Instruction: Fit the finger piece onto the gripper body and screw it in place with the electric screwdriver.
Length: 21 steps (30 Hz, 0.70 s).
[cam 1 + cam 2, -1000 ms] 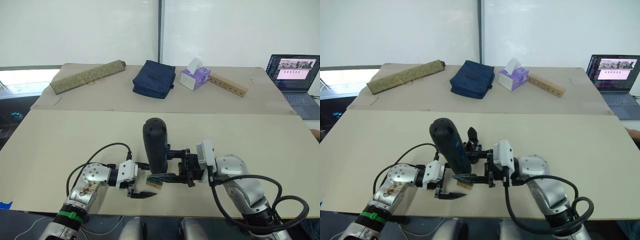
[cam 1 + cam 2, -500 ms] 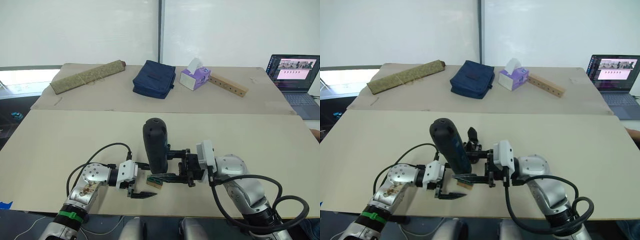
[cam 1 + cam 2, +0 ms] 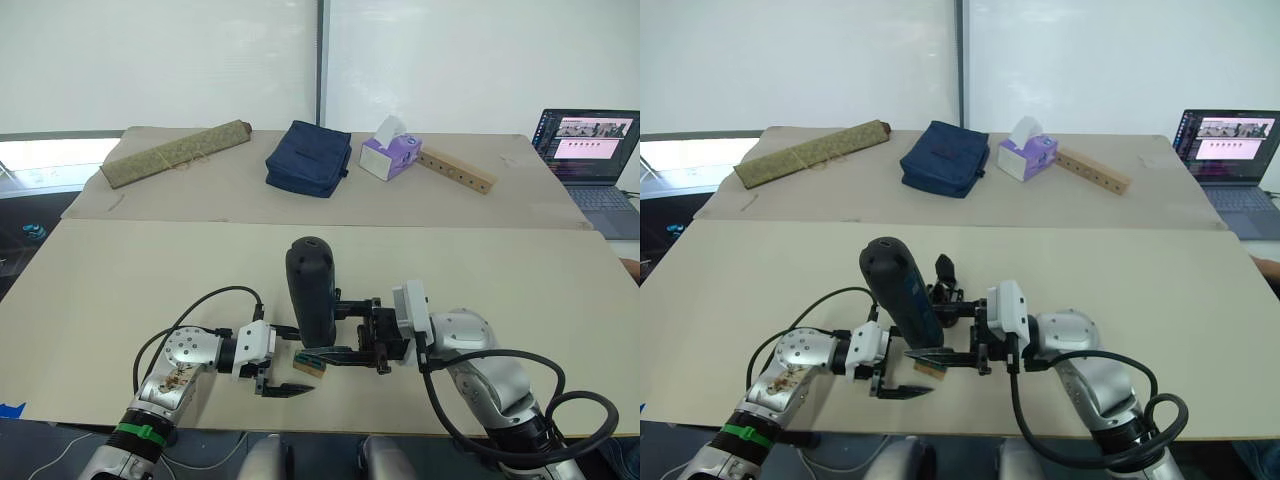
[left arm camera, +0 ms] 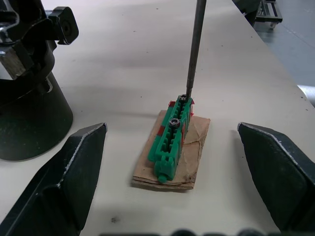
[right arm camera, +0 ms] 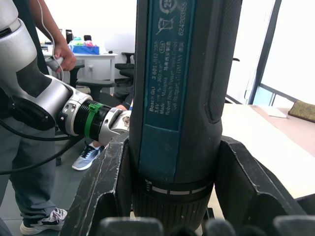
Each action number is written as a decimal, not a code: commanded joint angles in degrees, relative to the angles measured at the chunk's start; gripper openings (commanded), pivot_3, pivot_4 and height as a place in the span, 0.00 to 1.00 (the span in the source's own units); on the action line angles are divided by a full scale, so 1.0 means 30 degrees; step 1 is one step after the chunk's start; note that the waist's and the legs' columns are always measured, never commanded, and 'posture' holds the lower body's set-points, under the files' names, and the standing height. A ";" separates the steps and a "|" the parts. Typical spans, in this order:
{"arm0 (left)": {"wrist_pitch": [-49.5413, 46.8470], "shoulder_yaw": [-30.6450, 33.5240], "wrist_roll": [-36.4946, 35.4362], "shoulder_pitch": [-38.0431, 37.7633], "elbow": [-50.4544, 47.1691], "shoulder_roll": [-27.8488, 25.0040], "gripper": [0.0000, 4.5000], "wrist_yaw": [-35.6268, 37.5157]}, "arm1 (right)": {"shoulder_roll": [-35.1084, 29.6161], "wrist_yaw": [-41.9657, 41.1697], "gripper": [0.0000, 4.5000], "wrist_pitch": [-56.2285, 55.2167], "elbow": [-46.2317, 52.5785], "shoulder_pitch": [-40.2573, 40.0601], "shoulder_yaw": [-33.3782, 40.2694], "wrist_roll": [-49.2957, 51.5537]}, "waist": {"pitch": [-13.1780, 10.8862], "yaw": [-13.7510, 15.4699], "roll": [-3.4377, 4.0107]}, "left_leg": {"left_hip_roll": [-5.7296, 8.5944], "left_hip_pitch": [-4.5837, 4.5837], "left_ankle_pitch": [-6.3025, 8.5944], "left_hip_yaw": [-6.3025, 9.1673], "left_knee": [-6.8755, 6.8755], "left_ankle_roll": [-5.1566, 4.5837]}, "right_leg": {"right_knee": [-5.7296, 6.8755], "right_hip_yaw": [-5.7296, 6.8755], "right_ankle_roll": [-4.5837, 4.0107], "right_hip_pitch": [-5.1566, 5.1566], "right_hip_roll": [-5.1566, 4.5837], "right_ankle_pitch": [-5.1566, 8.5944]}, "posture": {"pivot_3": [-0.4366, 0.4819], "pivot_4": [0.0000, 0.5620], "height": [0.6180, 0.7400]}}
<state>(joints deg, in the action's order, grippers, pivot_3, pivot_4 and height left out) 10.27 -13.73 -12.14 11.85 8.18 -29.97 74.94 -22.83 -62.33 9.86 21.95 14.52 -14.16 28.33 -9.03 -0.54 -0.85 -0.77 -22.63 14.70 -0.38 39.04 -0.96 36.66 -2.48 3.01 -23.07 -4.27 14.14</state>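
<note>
Screwdriver (image 3: pixel 310 290), the thick black electric one, stands upright near the front edge of the pale surface (image 3: pixel 120 280), clamped round its barrel by the right hand (image 3: pixel 352 330); its thin metal bit (image 4: pixel 197 46) descends onto the head of a screw at the far end of a green holder strip (image 4: pixel 172 140) mounted on a small tan block (image 4: pixel 170 160). A second screw sits further along the strip. The step in hand appears to be collecting a screw on the bit, ahead of any fastening. Gripper body (image 4: pixel 27 83), a chunky black block with a rounded base, rests on the surface just beside the tan block; the finger piece seems to rise from it behind the screwdriver in the right eye view (image 3: pixel 943 268), though this cannot be confirmed. The left hand (image 4: pixel 172 182) is spread wide and empty, its fingers (image 4: pixel 64 177) either side of the block without touching it. Next, the bit must seat squarely in the screw head before being lifted clear, then carried across to the gripper body; tilting the tool would risk dropping the screw.
</note>
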 commanded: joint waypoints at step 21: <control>-0.0353 -0.0914 0.0342 -0.0372 0.0233 0.0138 1.00 0.0190 | -0.0082 -0.0017 0.43 -0.0208 0.0791 0.0249 0.0557 0.1109 | 0.0000 0.0008 0.0000 | 0.0001 0.0000 0.0000 0.0000 0.0000 0.0000 | -0.0001 0.0000 0.0001 -0.0001 -0.0003 0.0001 | 0.48 0.27 1.00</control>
<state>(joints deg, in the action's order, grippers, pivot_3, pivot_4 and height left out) 9.39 -14.15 -12.10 11.90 7.49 -29.98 75.02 -23.31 -62.39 9.87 21.95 14.54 -14.15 29.53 -9.03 -0.52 -0.85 -0.77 -22.63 14.70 -0.38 39.04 -0.96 36.66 -2.48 3.01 -23.07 -4.28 14.15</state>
